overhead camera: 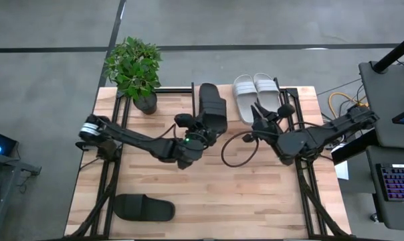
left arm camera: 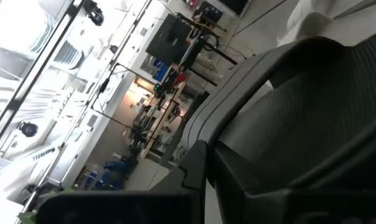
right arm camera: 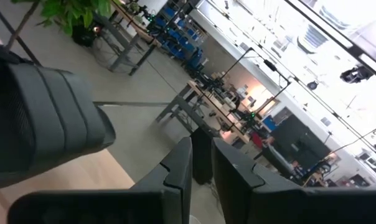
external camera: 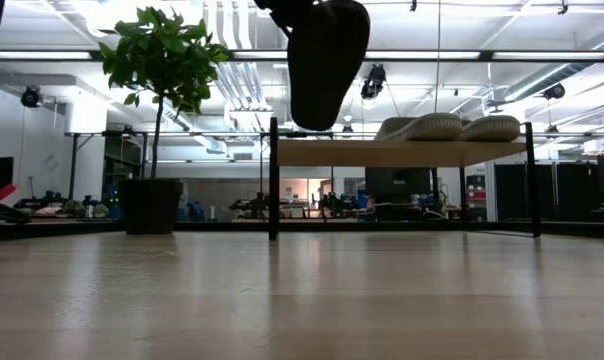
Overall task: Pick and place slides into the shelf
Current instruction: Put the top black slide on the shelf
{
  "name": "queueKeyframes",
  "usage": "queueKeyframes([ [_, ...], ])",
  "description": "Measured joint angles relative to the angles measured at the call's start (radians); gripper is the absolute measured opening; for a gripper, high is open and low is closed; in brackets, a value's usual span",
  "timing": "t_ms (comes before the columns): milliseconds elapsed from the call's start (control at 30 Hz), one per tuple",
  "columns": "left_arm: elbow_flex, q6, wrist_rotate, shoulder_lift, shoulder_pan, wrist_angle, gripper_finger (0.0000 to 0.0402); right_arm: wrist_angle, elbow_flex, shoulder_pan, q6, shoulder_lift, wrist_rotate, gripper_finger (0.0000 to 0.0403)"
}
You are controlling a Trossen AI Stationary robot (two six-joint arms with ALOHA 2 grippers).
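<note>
Judging by the high view, your left gripper (overhead camera: 203, 127) seems clamped on the matte black foam slide (overhead camera: 213, 106) hanging above the plank-topped shelf (overhead camera: 292, 100); it's light and bendy, so grip its thick sole edge.

A leafy green plant (overhead camera: 134, 65) in a dark pot (overhead camera: 146, 103) stands at the far left corner of the wooden tabletop (overhead camera: 209, 201). A keyboard (overhead camera: 398, 183) lies off to the right.
</note>
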Motion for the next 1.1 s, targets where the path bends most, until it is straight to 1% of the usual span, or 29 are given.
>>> queueKeyframes([
  [100, 0.0, 0.0, -0.002, 0.019, 0.014, 0.042, 0.0, -0.001, -0.013, 0.0, 0.0, -0.016, 0.0, 0.0052],
  [367, 0.0, 0.002, 0.005, 0.04, 0.062, 0.05, 0.0, 0.001, -0.042, 0.0, 0.004, -0.047, 0.0, 0.0052],
  [533, -0.003, 0.0, 0.067, 0.045, 0.097, 0.056, 0.0, 0.001, -0.047, 0.0, 0.007, -0.053, 0.0, 0.0052],
  [700, -0.026, -0.001, 0.072, 0.045, 0.128, 0.057, 0.0, 0.001, -0.047, 0.0, 0.007, -0.053, 0.0, 0.0052],
  [767, -0.04, -0.001, 0.091, 0.045, 0.139, 0.059, 0.0, 0.0, -0.047, 0.0, 0.003, -0.053, 0.0, 0.0052],
  [833, -0.059, -0.002, 0.109, 0.045, 0.15, 0.086, 0.0, 0.001, -0.047, 0.0, 0.003, -0.053, 0.0, 0.0052],
  [1000, -0.117, 0.004, 0.112, 0.045, 0.174, 0.17, 0.0, 0.001, -0.047, 0.0, 0.001, -0.053, 0.0, 0.0052],
  [1100, -0.15, 0.052, 0.114, 0.045, 0.185, 0.241, 0.0, 0.001, -0.047, 0.0, 0.001, -0.053, 0.0, 0.0052],
])
